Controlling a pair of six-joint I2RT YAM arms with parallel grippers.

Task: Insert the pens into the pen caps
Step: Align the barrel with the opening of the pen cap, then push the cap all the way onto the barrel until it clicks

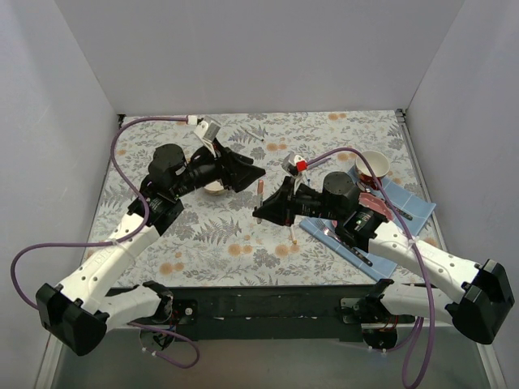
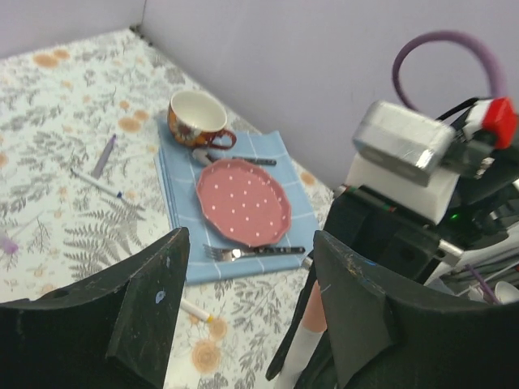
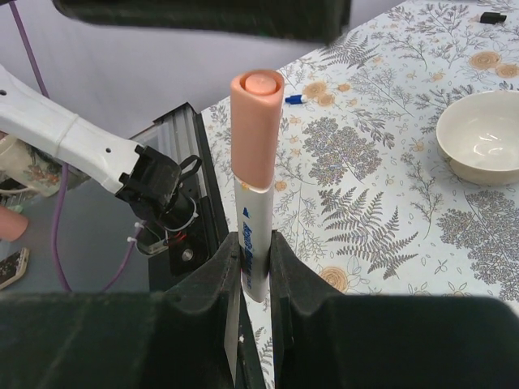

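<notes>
A: What has the right gripper (image 3: pixel 255 251) got?

B: Its jaws are clamped low on the barrel of a pen (image 3: pixel 252 212). The pen stands upright over the middle of the table (image 1: pixel 203 243), with its top end free. An orange-pink cap (image 3: pixel 257 121) sits on that end.

A: And the left gripper (image 2: pixel 250 243)?

B: Its jaws are spread apart with nothing between them, close to that upright pen. I judge the low grip leaves the top end clear so the other arm can press a cap on. This one looks seated.

A: What remains?

B: Other pens lie flat on the table near the blue napkin (image 2: pixel 174 190): a blue-tipped pen (image 2: pixel 97 182) and a yellow-tipped pen (image 2: pixel 199 310). A small blue cap (image 3: pixel 293 99) lies close to the table's near edge. A black cap (image 3: pixel 492 17) lies well beyond the white bowl (image 3: pixel 482 146). So more pairs wait, I'd guess.
</notes>
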